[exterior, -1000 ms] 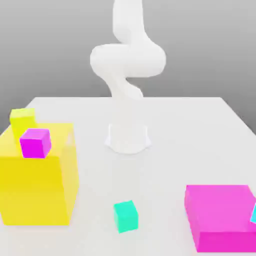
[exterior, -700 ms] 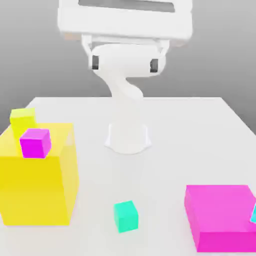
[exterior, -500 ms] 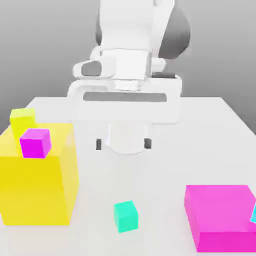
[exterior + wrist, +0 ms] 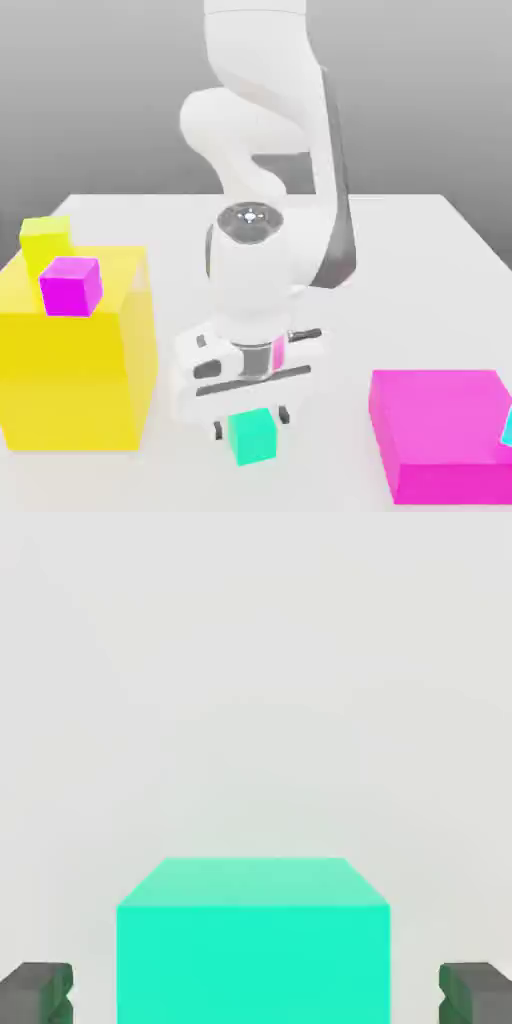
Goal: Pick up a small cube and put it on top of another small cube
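The small teal-green cube sits on the white table near the front, between the two big blocks. My gripper has come down over it, with one finger on each side. In the hand view the teal cube lies between the dark fingertips, and bare table shows in the gap on both sides. My gripper is open and not touching the cube. The small light-blue cube rests on the big magenta block at the exterior view's right edge, partly cut off.
A big yellow block stands at the exterior view's left with a small magenta cube and a small yellow cube on it. The big magenta block lies at the front right. The arm's base is behind the hand.
The arm has swung forward and the hand has come down from high above the table to the teal cube, which it now straddles. No cube has moved.
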`<state>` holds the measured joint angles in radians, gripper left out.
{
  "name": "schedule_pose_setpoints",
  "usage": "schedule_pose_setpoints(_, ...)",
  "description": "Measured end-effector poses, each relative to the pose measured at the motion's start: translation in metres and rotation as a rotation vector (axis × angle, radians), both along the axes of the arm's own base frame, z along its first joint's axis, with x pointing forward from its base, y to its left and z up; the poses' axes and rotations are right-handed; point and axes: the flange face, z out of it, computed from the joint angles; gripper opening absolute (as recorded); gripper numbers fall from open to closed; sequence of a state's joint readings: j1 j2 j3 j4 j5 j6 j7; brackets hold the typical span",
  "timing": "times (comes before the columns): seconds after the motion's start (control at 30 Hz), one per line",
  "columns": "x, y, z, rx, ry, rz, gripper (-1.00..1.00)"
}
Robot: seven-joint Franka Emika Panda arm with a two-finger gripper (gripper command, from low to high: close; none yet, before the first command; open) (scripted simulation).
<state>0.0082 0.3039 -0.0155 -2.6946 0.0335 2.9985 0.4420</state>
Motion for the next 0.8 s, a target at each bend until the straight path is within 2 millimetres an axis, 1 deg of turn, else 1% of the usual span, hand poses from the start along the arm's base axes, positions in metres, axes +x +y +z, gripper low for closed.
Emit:
schedule_pose_setpoints(0.1, 0.000, 0.000, 0.000, 0.000, 0.001, 0.000, -1.00)
schedule_pose_setpoints(0.13, 0.000, 0.000, -0.004, 0.000, 0.001, 0.000, -1.00)
schedule_pose_setpoints(0.17, 0.000, 0.000, -0.001, 0.000, 0.001, 0.000, -1.00)
schedule_pose_setpoints(0.23, 0.001, 0.000, 0.014, 0.001, 0.001, 0.000, -1.00)
schedule_pose_setpoints(0.37, 0.000, 0.000, 0.053, 0.000, 0.001, 0.002, -1.00)
schedule_pose_setpoints(0.4, 0.007, 0.010, 0.061, 0.000, 0.001, 0.034, -1.00)
schedule_pose_setpoints(0.43, 0.015, 0.024, 0.068, 0.000, 0.001, 0.079, -1.00)
schedule_pose_setpoints(0.5, 0.033, 0.061, 0.082, 0.000, 0.001, 0.187, -1.00)
schedule_pose_setpoints(0.57, 0.048, 0.101, 0.096, 0.000, 0.001, 0.299, -1.00)
schedule_pose_setpoints(0.63, 0.059, 0.143, 0.112, 0.000, 0.001, 0.410, -1.00)
schedule_pose_setpoints(0.73, 0.066, 0.210, 0.138, 0.001, 0.002, 0.576, -1.00)
schedule_pose_setpoints(0.8, 0.064, 0.256, 0.156, 0.002, 0.002, 0.686, -1.00)
